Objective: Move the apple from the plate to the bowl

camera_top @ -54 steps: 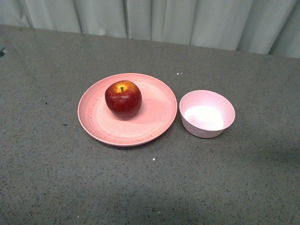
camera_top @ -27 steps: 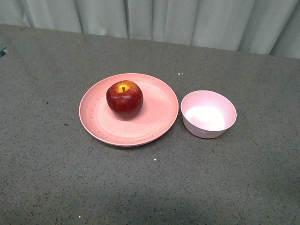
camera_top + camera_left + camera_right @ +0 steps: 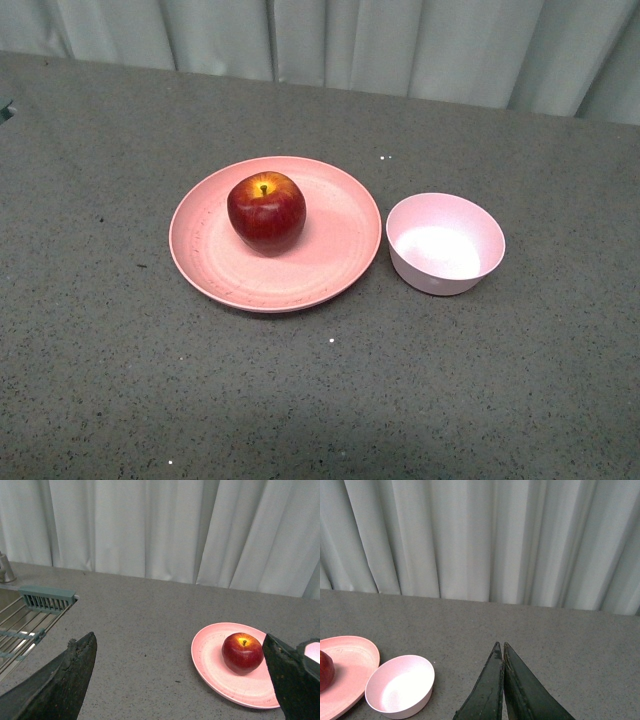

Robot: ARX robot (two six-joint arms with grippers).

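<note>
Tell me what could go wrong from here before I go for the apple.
1. The apple is round and glossy; it may slip from the open left gripper or roll across the plate if nudged.
2. The bowl is small and stands close beside the plate's rim; a low carry could knock it.
3. The right gripper is shut, so it can't grasp yet.

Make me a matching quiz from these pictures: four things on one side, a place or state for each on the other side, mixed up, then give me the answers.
Column one:
1. apple
2. bowl
3. left gripper
4. right gripper

Column two:
A. shut, holding nothing
B. sitting on the plate
C. empty, beside the plate
D. spread wide open

Pairs: 1-B, 2-C, 3-D, 4-A
</note>
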